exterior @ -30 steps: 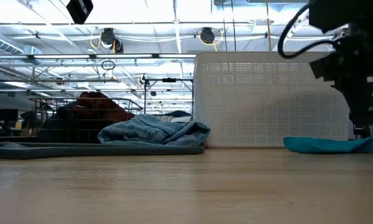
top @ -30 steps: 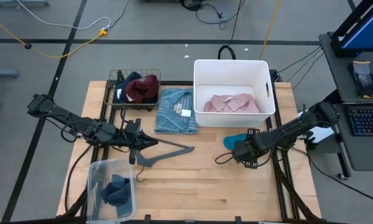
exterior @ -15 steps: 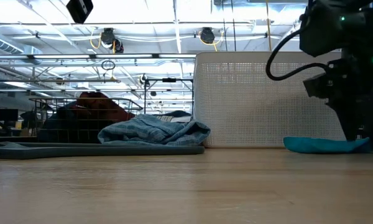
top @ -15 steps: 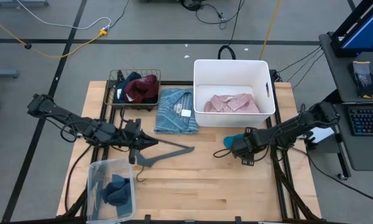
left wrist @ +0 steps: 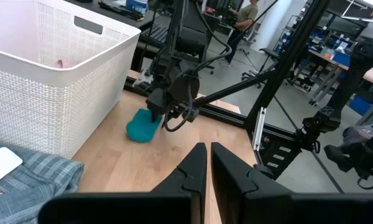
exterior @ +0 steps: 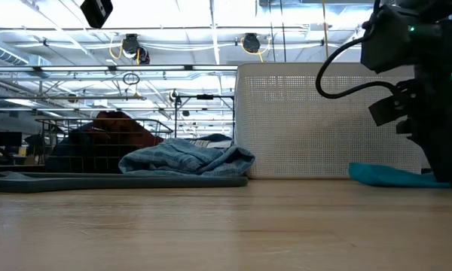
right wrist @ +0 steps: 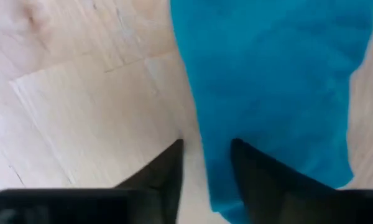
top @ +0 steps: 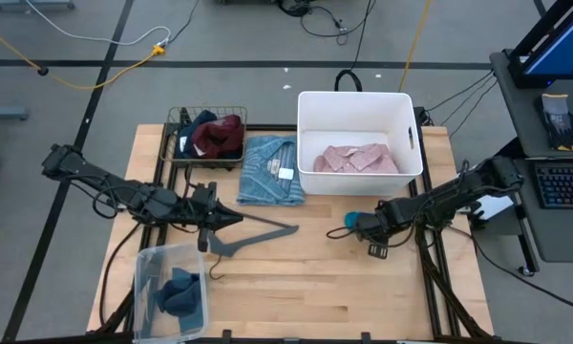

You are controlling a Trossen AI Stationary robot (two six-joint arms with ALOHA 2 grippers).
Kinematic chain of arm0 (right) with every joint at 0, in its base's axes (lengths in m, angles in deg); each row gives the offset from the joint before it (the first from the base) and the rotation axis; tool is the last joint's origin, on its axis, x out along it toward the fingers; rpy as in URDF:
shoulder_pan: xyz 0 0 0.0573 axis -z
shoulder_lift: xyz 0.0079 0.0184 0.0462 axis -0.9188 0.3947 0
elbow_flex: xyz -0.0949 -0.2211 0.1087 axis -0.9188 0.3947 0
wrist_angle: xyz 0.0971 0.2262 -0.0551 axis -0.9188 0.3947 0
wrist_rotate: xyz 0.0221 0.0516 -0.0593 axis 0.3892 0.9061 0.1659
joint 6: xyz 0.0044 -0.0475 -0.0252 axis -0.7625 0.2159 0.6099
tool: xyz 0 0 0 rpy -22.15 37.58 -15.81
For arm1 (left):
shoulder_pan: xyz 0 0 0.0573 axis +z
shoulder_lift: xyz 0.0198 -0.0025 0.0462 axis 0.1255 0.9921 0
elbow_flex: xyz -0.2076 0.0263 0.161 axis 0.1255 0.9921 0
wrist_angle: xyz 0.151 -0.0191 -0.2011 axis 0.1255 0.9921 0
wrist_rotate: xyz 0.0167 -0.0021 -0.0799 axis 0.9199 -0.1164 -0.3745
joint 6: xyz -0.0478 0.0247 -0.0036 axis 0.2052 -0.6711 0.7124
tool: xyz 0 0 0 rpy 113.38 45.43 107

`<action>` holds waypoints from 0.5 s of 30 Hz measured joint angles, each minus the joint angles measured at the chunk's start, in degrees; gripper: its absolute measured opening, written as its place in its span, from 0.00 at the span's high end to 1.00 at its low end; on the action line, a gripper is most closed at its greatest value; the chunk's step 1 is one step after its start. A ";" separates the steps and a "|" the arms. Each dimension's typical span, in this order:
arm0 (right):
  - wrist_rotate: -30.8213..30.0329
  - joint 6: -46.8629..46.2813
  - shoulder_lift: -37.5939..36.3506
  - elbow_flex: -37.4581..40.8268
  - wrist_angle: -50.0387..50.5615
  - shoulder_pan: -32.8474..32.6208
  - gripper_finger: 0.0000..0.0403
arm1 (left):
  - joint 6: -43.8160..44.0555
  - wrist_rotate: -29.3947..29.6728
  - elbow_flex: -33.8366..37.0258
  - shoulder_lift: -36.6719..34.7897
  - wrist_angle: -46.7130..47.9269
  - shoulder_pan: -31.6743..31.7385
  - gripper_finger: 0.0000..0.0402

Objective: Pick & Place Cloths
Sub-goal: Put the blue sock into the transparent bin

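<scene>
Right gripper sits low over the small teal piece, fingers parted, one on bare table, one on the fabric edge. Best move, I judge: drop fully, pinch a thick fold, then lift toward the white bin just behind. Teal piece lies flat, limp, crumpled under the claw. Left gripper waits by the grey hanger, fingers nearly together.
</scene>
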 joint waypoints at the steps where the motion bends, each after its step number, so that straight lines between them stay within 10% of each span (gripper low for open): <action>1: 0.00 -0.02 0.00 0.02 0.00 -0.19 0.73 | 0.00 0.00 0.00 0.00 0.00 0.00 0.94; 6: 2.04 -0.13 0.01 0.07 -0.46 -1.58 0.96 | -0.02 0.00 0.00 0.00 0.02 0.00 0.94; 15: 11.48 -1.34 -3.70 -4.84 -5.85 -4.32 0.99 | -0.02 -0.02 0.00 0.02 0.02 0.00 0.94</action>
